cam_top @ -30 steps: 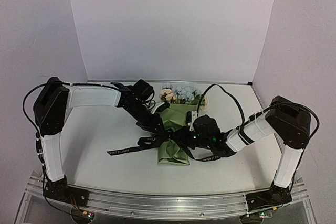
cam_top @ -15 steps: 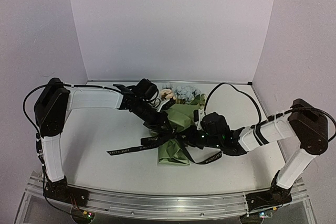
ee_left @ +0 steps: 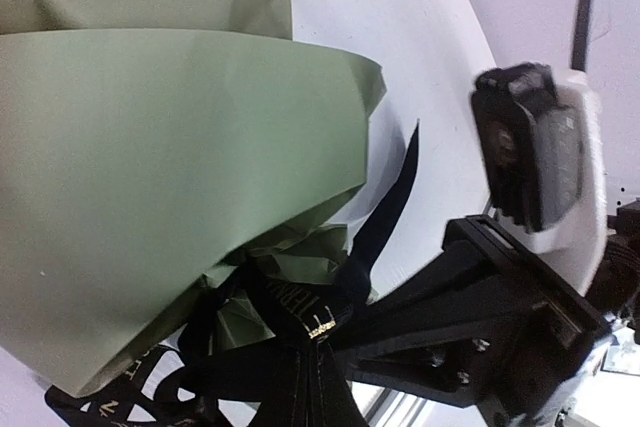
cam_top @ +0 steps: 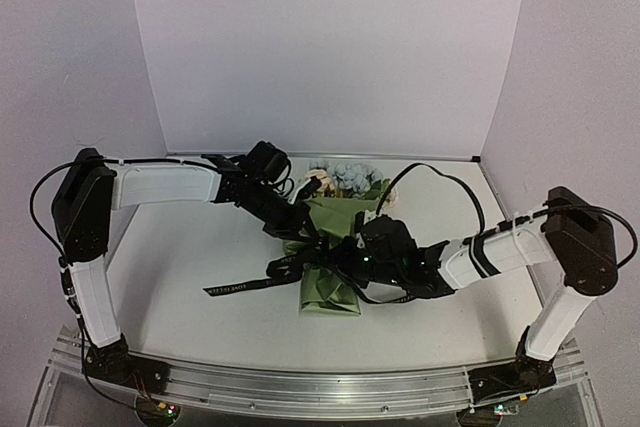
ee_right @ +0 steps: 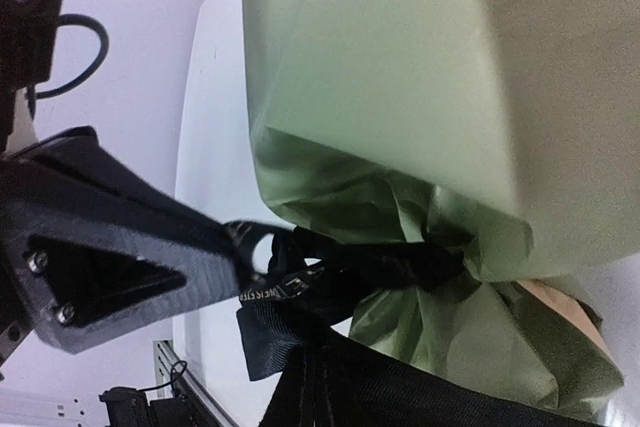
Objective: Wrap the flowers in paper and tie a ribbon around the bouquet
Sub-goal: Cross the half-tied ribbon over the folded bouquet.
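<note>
The bouquet lies mid-table: a cone of olive-green paper point(cam_top: 338, 219) with the cream and pale blue flowers point(cam_top: 345, 175) poking out at its far end. The black ribbon point(cam_top: 240, 287) wraps the cone's pinched waist, one tail trailing left. My left gripper point(cam_top: 312, 244) comes in from the far left and my right gripper point(cam_top: 342, 261) from the right; they meet at the waist. In the left wrist view the left gripper point(ee_left: 322, 335) is shut on the lettered ribbon point(ee_left: 305, 309) below the paper point(ee_left: 170, 147). In the right wrist view the right gripper point(ee_right: 318, 347) is shut on the ribbon point(ee_right: 295, 282) beside the paper point(ee_right: 400, 77).
The crumpled base of the cone point(cam_top: 330, 297) points toward the near edge. A black cable point(cam_top: 440, 179) arcs over the right arm. White walls close in the back and sides, and the metal rail point(cam_top: 320, 387) runs along the front.
The left gripper has closed on the ribbon at the waist. The right arm first stretched out to the right, then slid its gripper left, close against the left one.
</note>
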Robot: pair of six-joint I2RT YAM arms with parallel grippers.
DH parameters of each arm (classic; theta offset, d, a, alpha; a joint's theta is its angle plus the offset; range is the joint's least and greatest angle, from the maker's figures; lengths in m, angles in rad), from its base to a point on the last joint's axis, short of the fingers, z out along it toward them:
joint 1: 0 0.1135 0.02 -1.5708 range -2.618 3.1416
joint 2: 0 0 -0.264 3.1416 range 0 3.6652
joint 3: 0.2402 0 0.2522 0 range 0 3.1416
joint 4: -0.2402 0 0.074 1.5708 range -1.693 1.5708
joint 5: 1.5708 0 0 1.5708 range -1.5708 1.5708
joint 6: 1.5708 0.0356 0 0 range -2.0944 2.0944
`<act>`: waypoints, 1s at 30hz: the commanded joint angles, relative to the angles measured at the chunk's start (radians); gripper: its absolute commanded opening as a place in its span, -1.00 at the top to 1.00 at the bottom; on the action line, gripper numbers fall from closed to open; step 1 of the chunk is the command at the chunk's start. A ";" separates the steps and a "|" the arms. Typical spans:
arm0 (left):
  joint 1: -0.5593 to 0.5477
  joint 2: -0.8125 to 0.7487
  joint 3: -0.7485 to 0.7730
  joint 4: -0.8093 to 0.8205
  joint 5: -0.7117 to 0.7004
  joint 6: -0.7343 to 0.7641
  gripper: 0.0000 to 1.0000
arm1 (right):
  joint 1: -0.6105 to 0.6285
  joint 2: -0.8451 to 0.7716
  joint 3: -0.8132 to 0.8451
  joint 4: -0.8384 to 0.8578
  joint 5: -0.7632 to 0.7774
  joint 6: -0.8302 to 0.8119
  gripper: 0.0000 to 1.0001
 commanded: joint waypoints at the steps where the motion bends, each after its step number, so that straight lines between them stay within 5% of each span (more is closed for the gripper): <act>1: 0.001 -0.085 0.005 -0.041 0.041 0.042 1.00 | -0.013 0.077 0.051 0.044 0.047 0.053 1.00; 15: 0.001 -0.077 -0.010 -0.056 0.148 0.056 1.00 | -0.099 0.171 0.031 0.339 0.067 0.062 1.00; 30: -0.033 0.185 0.259 -0.034 0.132 -0.064 1.00 | -0.270 -0.097 -0.274 0.179 -0.071 -0.021 1.00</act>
